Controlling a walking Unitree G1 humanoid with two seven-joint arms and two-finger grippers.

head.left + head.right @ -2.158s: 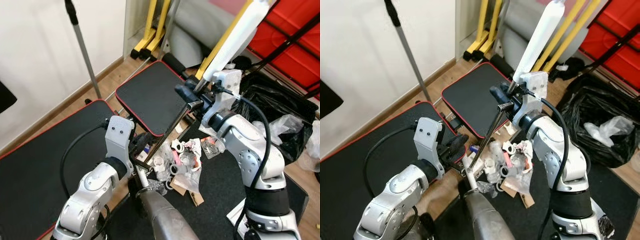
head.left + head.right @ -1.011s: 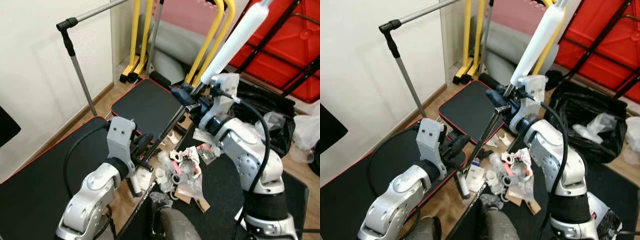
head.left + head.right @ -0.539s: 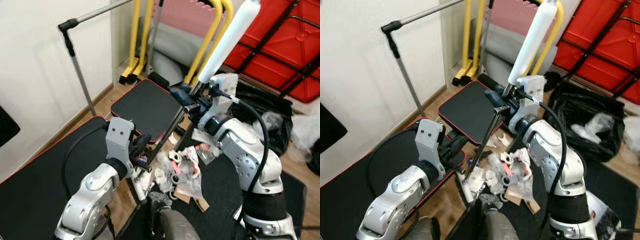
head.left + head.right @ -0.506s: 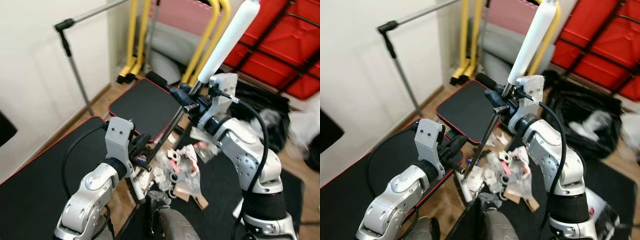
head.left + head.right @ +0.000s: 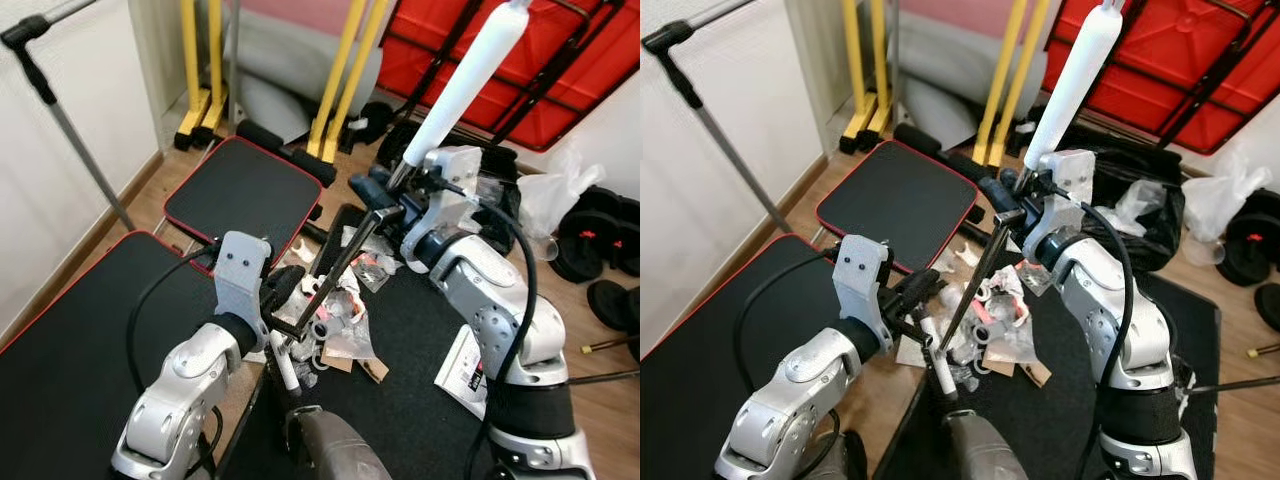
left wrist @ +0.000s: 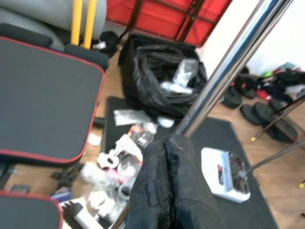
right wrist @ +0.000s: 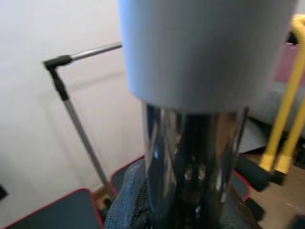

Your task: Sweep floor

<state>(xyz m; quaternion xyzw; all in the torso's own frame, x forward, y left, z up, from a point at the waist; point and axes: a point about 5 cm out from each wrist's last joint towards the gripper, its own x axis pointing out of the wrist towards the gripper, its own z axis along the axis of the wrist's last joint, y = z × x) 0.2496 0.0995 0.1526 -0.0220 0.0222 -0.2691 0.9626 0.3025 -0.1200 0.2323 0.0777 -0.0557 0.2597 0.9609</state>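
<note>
Wooden floor [image 5: 130, 200] carries black red-edged bench pads and a litter pile [image 5: 985, 320] (wrappers, scraps)

A wooden floor [image 5: 100, 235] runs along a plain white wall [image 5: 60, 170], with a red-edged black padded bench standing on it. Yellow frame legs [image 5: 340, 75] stand against a grey cushion [image 5: 280, 70], and a folded red frame [image 5: 560, 70] leans at the back. A black bin bag [image 5: 1140, 225] sits on the floor near dark weight plates [image 5: 590, 240], under even indoor light.
</note>
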